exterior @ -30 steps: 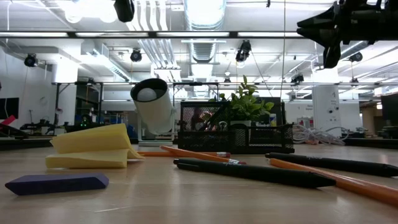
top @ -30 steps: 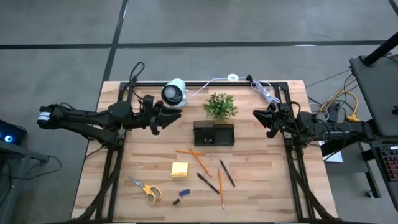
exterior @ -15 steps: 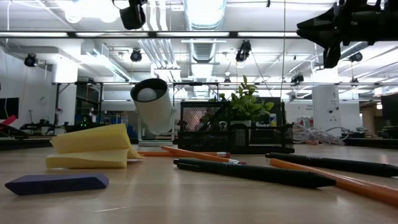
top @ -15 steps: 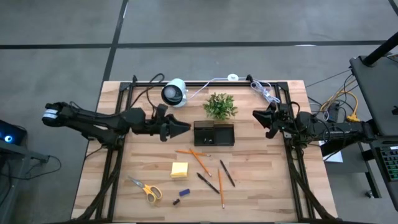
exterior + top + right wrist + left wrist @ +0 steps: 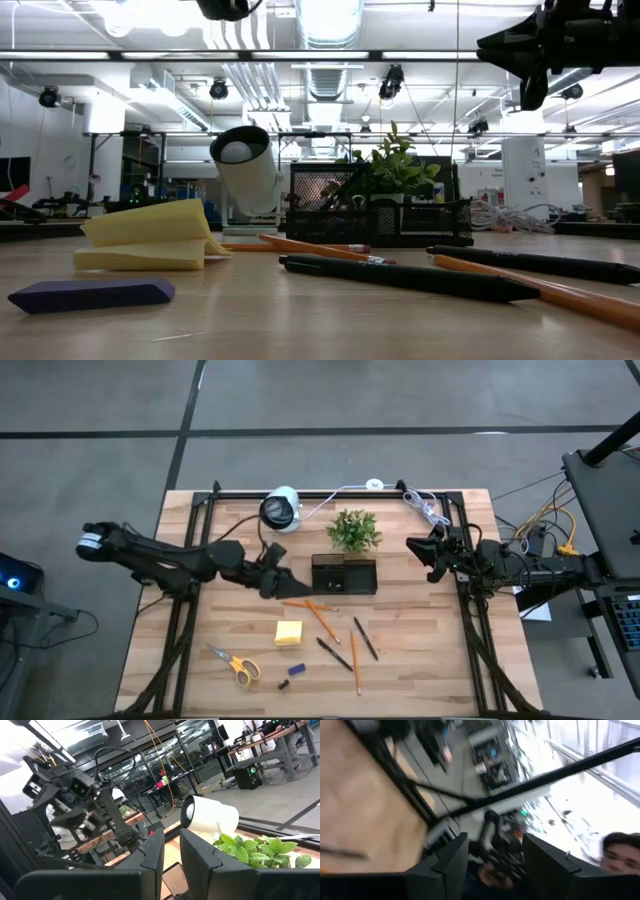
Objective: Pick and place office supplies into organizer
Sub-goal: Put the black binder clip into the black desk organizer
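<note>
The black organizer point(image 5: 343, 575) stands mid-table in front of the plant. Nearer lie the office supplies: a yellow sticky pad point(image 5: 289, 632), yellow-handled scissors point(image 5: 235, 665), a blue block point(image 5: 296, 669), three orange pencils point(image 5: 318, 618) and two dark pens point(image 5: 365, 638). My left gripper point(image 5: 290, 582) hovers level just left of the organizer and above the table. It is open, with nothing between its fingers point(image 5: 452, 860). My right gripper point(image 5: 410, 550) waits right of the organizer, raised, its fingers point(image 5: 152, 852) a narrow gap apart and empty.
A green potted plant point(image 5: 354, 530) and a white round lamp point(image 5: 281, 508) stand behind the organizer. Black frame rails point(image 5: 190, 610) run along the table's left, right and far sides. Cables point(image 5: 425, 505) lie at the far right corner. Bare wood shows at the near left.
My left gripper has gone toward the table's right and near edges, from beside the white lamp to just left of the organizer. It rolled about its own axis on the way and stayed open.
</note>
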Robot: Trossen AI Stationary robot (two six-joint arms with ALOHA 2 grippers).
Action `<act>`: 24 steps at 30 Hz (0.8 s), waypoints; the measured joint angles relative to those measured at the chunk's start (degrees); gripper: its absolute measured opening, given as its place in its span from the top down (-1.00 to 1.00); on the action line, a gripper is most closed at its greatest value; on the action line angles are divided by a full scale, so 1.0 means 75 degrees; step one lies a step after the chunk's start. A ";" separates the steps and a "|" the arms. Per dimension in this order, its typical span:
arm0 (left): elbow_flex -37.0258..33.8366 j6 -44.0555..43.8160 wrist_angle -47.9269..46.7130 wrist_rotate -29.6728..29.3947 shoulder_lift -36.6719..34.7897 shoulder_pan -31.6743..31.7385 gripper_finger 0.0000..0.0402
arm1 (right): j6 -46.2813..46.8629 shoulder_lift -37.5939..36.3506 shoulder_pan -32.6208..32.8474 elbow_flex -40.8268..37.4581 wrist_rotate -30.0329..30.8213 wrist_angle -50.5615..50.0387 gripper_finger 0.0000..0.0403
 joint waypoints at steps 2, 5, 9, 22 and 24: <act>0.0066 -0.0508 0.0000 0.0322 0.0128 -0.0097 0.15 | -0.0005 0.0003 0.0000 0.0000 0.0000 0.0001 0.74; 0.0171 -0.1143 -0.0004 0.0746 0.0344 -0.0247 0.15 | -0.0006 0.0003 0.0000 0.0000 0.0000 -0.0001 0.74; 0.0266 -0.1933 -0.0128 0.1294 0.0576 -0.0414 0.15 | -0.0003 0.0006 0.0000 0.0000 0.0000 -0.0001 0.74; 0.1442 -0.1825 -0.4064 0.2139 0.1021 -0.0832 0.15 | -0.0003 0.0006 0.0000 0.0000 0.0000 -0.0057 0.74; 0.1528 -0.1714 -0.4069 0.1998 0.1129 -0.0896 0.15 | -0.0003 0.0006 0.0000 0.0000 0.0003 -0.0060 0.74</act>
